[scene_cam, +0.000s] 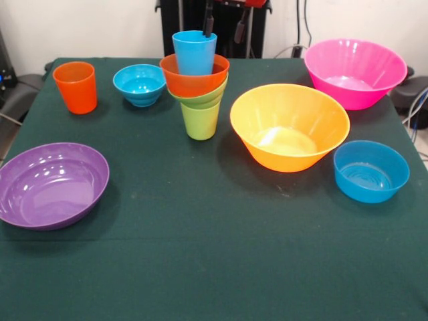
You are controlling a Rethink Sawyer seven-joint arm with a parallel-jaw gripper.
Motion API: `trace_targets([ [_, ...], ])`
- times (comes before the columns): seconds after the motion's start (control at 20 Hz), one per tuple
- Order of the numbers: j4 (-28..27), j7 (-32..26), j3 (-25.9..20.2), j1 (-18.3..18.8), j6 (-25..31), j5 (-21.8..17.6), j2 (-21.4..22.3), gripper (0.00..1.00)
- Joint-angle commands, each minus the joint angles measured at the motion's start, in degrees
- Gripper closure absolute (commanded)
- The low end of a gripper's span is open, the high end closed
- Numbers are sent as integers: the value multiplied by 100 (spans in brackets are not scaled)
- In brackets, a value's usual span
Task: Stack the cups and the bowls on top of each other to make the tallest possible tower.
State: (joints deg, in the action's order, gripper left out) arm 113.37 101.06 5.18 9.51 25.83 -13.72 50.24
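Observation:
The tower stands at the table's middle back: a lime green cup (pixel 200 122) as base, a small green bowl (pixel 203 98) on it, a medium orange bowl (pixel 194 81) on that, and a light blue cup (pixel 194 53) upright on top. My gripper (pixel 224 30) hangs just above and to the right of the blue cup, open. One finger (pixel 208 25) is at the cup's rim and the other is apart to the right. An orange cup (pixel 75 87) stands alone at the back left.
A small blue bowl (pixel 139 84) sits left of the tower. A purple bowl (pixel 52 184) lies front left. A yellow-orange bowl (pixel 289 126) sits right of the tower, a pink bowl (pixel 354 72) back right, and a medium blue bowl (pixel 371 170) at the right.

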Motion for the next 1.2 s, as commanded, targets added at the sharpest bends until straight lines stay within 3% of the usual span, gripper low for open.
trace_targets([
  [0.05,-207,826,-54,-201,516,121,-50,0],
  [0.75,-297,814,105,-385,957,261,117,0],
  [1.2,-693,518,37,-397,1619,282,420,0],
])
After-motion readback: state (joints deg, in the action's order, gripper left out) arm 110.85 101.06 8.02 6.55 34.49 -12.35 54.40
